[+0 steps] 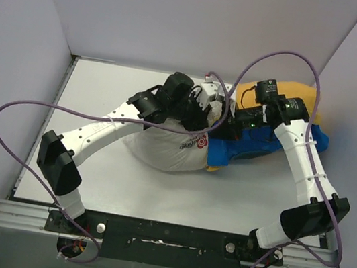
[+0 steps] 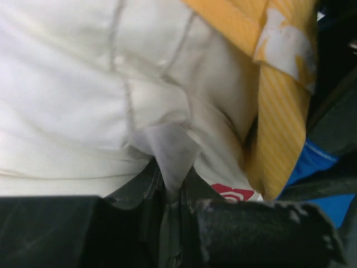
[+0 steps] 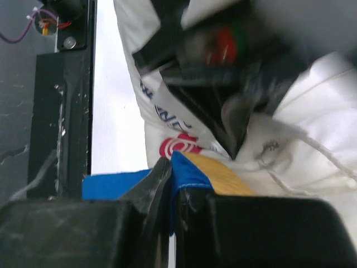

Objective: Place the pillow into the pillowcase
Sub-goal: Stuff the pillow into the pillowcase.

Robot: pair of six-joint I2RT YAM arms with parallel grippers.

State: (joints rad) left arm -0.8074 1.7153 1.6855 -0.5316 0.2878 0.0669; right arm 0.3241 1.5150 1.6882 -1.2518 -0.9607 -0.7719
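The white pillow (image 1: pixel 166 147) lies mid-table, its red logo (image 1: pixel 202 140) facing the blue and yellow pillowcase (image 1: pixel 269 143) on its right. My left gripper (image 1: pixel 204 109) sits on the pillow's far right end. In the left wrist view it (image 2: pixel 174 187) is shut on a pinched fold of the pillow (image 2: pixel 67 89), beside the pillowcase's yellow edge (image 2: pixel 281 117). My right gripper (image 1: pixel 229 126) meets it at the case's mouth. In the right wrist view it (image 3: pixel 174 170) is shut on the pillowcase's blue hem (image 3: pixel 192 173), with the pillow (image 3: pixel 318 117) just beyond.
The white table (image 1: pixel 103 95) is bounded by grey walls on three sides. A black rail (image 1: pixel 162 235) runs along the near edge. Purple cables (image 1: pixel 5 113) loop over both arms. The two arms' wrists crowd together over the pillow's right end.
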